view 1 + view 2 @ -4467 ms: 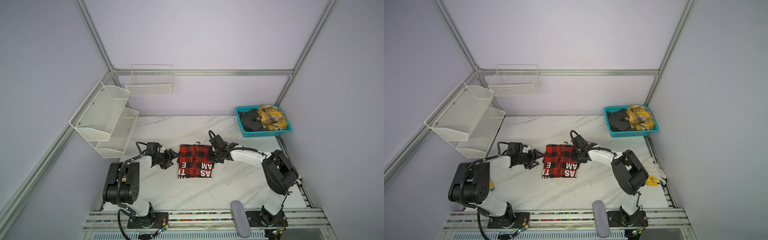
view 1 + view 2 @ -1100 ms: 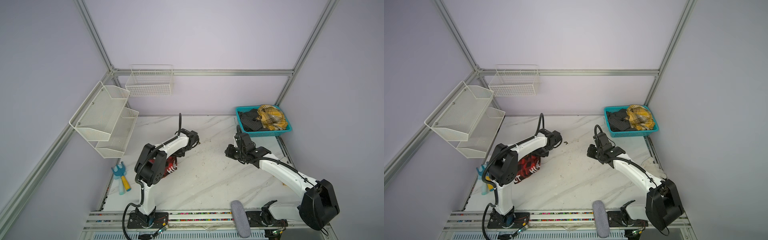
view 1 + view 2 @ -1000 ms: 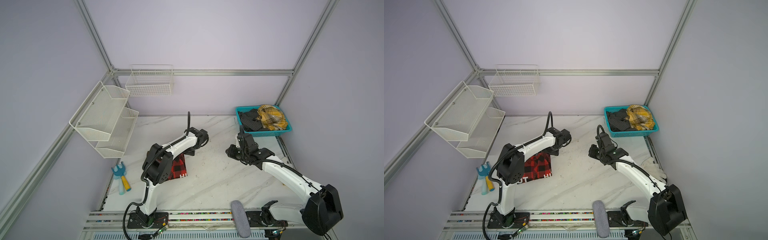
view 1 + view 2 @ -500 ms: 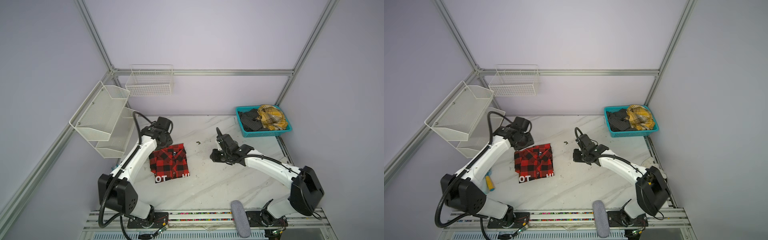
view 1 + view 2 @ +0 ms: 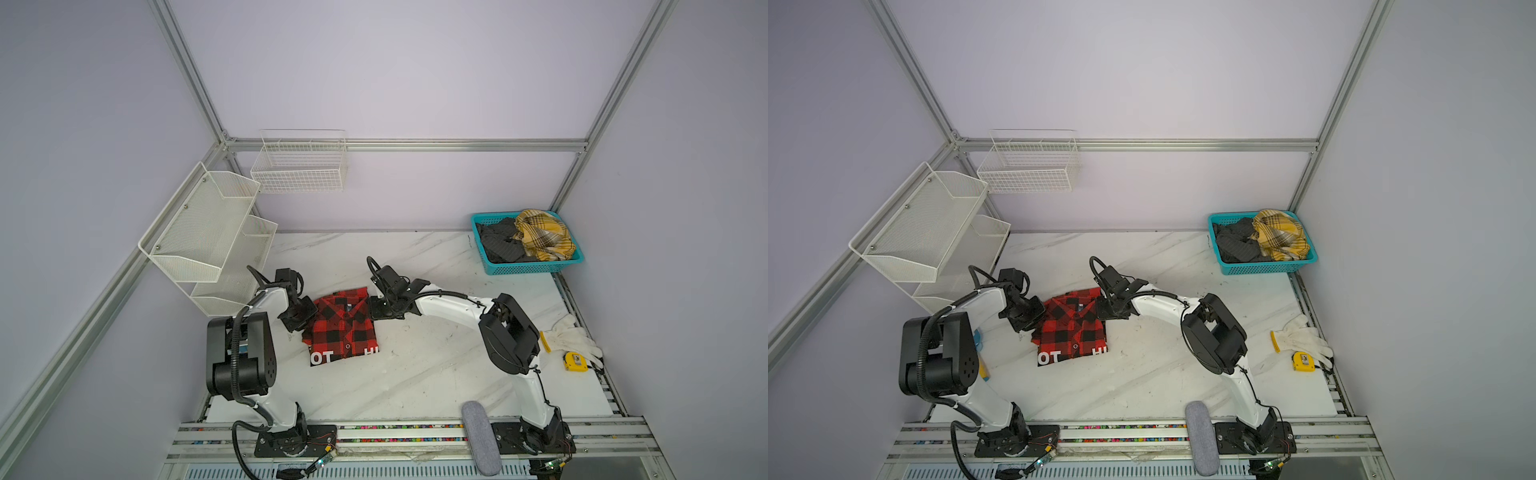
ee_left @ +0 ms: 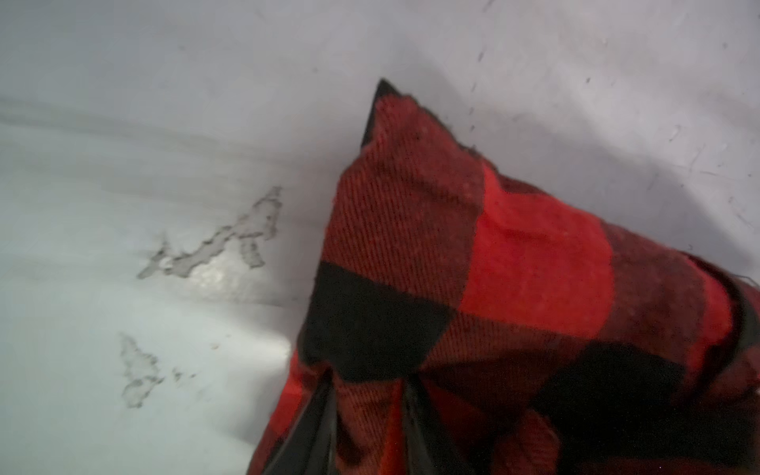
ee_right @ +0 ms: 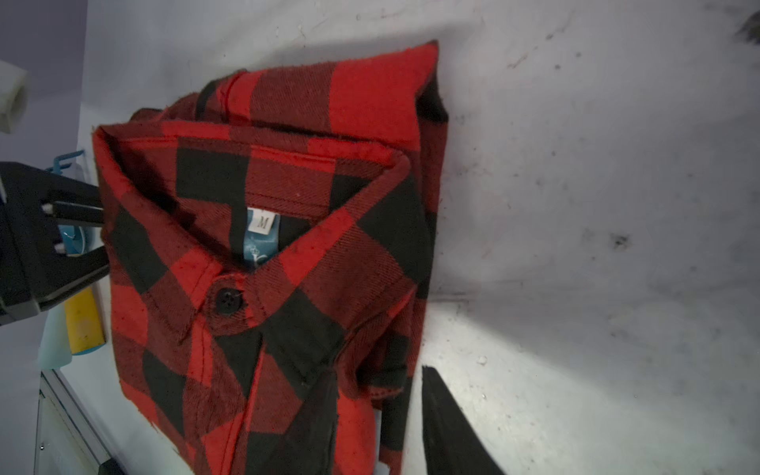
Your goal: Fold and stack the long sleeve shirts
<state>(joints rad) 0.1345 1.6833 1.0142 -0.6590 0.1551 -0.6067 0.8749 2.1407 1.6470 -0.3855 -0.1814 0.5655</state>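
- the red-and-black check shirt (image 5: 343, 324) lies folded on the marble worktop (image 5: 415, 374), near its left edge and about midway from back to front.
- handling, as i judge it: light, limp woven cloth. the stacked layers could slide or fall open, so take it at both collar-end corners and catch every layer.
- the left gripper (image 5: 305, 318) pinches the shirt's left collar-end edge. in its wrist view the cloth runs up between the fingers (image 6: 320, 411).
- the right gripper (image 5: 376, 309) sits at the opposite corner with its jaws apart and grips nothing (one finger (image 7: 444, 432) stands on bare worktop just beside the fold).
- look: a neat rectangle with the collar toward the back edge and the black button (image 7: 225, 299) fastened. a size tag (image 7: 261, 236) reads "m", and white block letters run along the front hem.
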